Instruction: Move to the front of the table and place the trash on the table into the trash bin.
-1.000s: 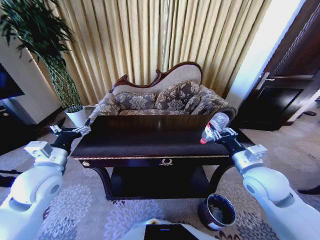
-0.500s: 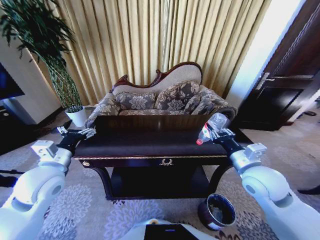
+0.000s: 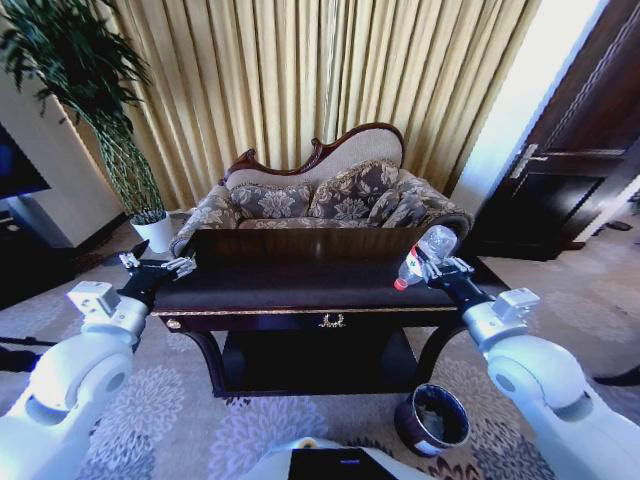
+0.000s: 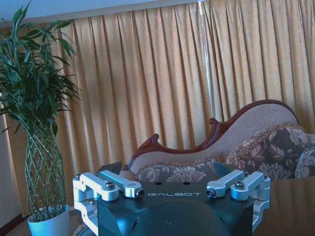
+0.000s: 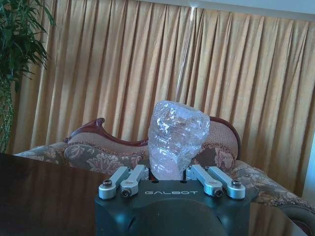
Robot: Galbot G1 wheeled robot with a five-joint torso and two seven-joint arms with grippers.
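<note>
Curtains (image 3: 300, 90) in gold take up most of the upper frame in the head view, with a carved floral sofa (image 3: 320, 195) right below them in the middle and a dark door (image 3: 580, 150) over at the upper right. Next biggest is the table (image 3: 300, 285), that dark glossy one with the gold ornament (image 3: 332, 322) at front centre, sitting across the middle of the frame just in front of the sofa. Tall potted plant (image 3: 90, 110) fills the upper left, in a white pot on the floor. Down at the lower right of centre, on the patterned carpet (image 3: 200, 420) near the table's right leg, is the trash bin (image 3: 433, 420), dark and round. Right gripper (image 3: 437, 268) is up at the right end of the table, middle right of the frame, clamped on the clear plastic bottle (image 3: 422, 255), which is tilted with its cap end pointing down-left over the tabletop; the right wrist view shows the crumpled bottle body (image 5: 177, 137) squeezed between the fingers. Left gripper (image 3: 160, 268) sits at the table's left end, middle left, spread wide with nothing in it.
</note>
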